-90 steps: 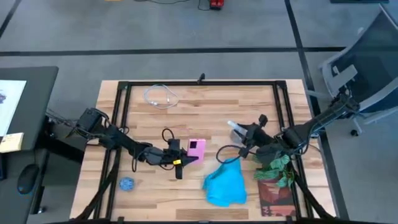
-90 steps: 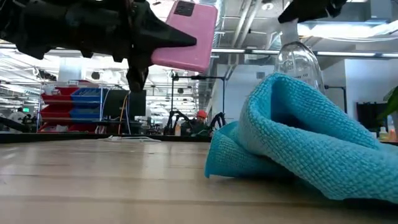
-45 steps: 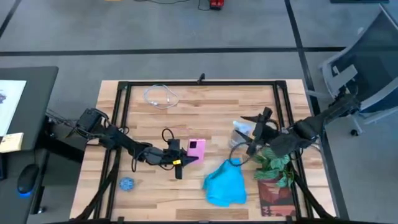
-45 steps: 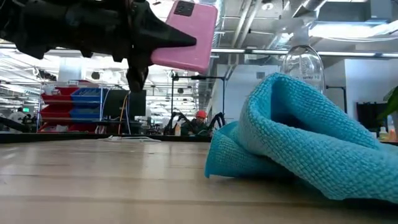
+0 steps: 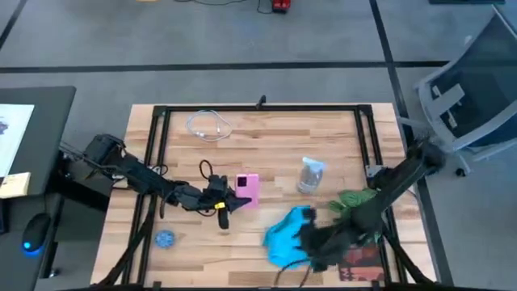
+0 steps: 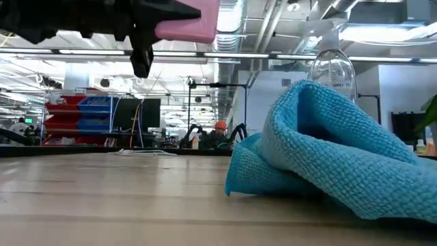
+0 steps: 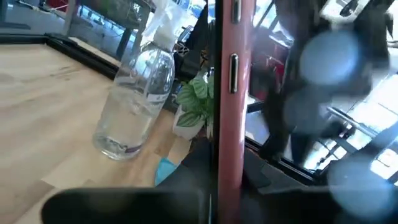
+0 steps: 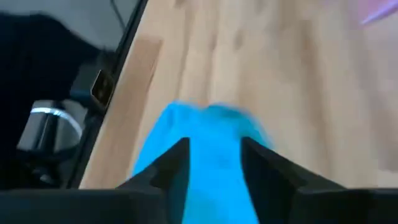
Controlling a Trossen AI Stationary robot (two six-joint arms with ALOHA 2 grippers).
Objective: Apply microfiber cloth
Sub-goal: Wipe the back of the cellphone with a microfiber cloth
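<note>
In the high view, the microfiber cloth (image 5: 289, 237) is seen bunched on the near part of the table (image 5: 266, 137), right of centre, with its longer run going from the near left toward the far right. The right gripper (image 5: 311, 240) is placed at the cloth's right edge, touching or just over it, so the right arm is by far the nearer one; whether its fingers have closed on fabric cannot be told from above. The left gripper (image 5: 229, 200) is held well to the left of the cloth, clamped on a pink phone (image 5: 247, 188), and a clear spray bottle (image 5: 310, 175) is standing just beyond the cloth on the far side. In the low view, the cloth (image 6: 328, 160) is shown as a folded heap resting on the table, its highest fold toward the middle of the picture and the bottle (image 6: 332, 65) rising behind it; the phone (image 6: 186, 20) is carried high above the board in the left gripper. In the left wrist view, the phone (image 7: 225, 93) is seen edge-on between that arm's fingers, with the bottle (image 7: 138, 93) and a corner of the cloth (image 7: 165, 170) lying beyond it. In the right wrist view, the cloth (image 8: 199, 155) is found directly ahead of the right gripper (image 8: 214, 163), whose fingers are parted narrowly with blue fabric showing between them, so a short closing move is judged to be what a grasp needs.
</note>
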